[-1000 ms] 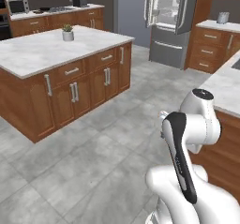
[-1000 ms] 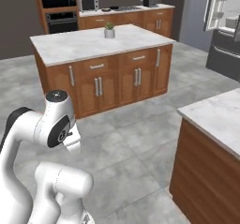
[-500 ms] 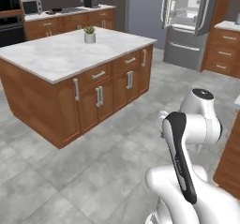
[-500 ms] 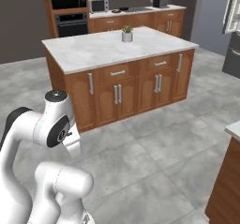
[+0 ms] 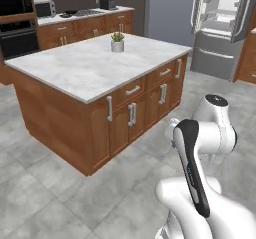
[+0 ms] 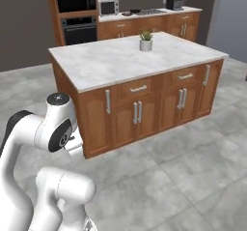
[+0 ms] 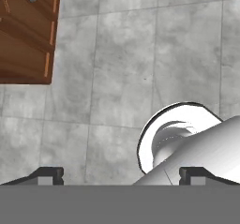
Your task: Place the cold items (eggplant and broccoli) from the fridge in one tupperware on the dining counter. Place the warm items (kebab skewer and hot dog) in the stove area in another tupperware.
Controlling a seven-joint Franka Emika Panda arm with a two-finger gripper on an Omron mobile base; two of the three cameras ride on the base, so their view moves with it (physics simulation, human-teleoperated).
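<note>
My gripper hangs over the grey tiled floor, pointing down, open, with nothing held between its dark fingertips. The arm is folded close above the base. The fridge stands at the far right of the left base view with its upper doors swung open. The wooden island with a white marble top is ahead, and its top carries just a small potted plant. The stove sits on the back counter.
A wall oven and a toaster oven stand at the back wall, with a coffee machine further right. Island cabinet corner is near my hand. Open tiled floor lies around the island.
The whole picture has shifted: the base has driven closer to the island and turned, so the island is now central and larger and the fridge sits at the right. The arm's pose is unchanged.
</note>
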